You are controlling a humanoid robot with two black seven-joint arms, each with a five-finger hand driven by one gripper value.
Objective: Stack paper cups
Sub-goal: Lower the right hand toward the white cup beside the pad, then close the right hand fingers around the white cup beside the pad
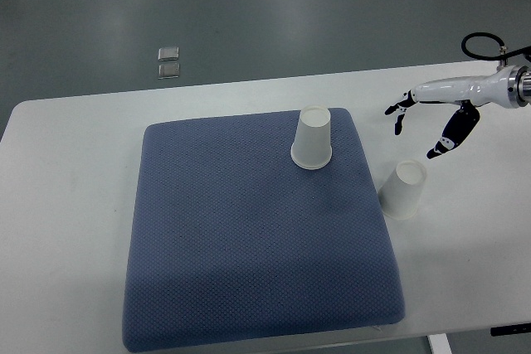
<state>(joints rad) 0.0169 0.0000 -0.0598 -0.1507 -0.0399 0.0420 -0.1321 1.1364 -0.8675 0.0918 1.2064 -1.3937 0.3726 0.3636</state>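
A white paper cup (313, 138) stands upside down on the far part of the blue mat (249, 238). A second white paper cup (403, 190) stands upside down on the white table just off the mat's right edge. My right hand (427, 122) comes in from the right edge and hovers above and behind the second cup, fingers spread and empty, apart from both cups. The left arm does not show.
The white table (66, 205) bears the mat. Its far edge runs behind the cups. Two small metal plates (168, 61) lie on the grey floor beyond. A black cable (481, 46) loops at the right wrist.
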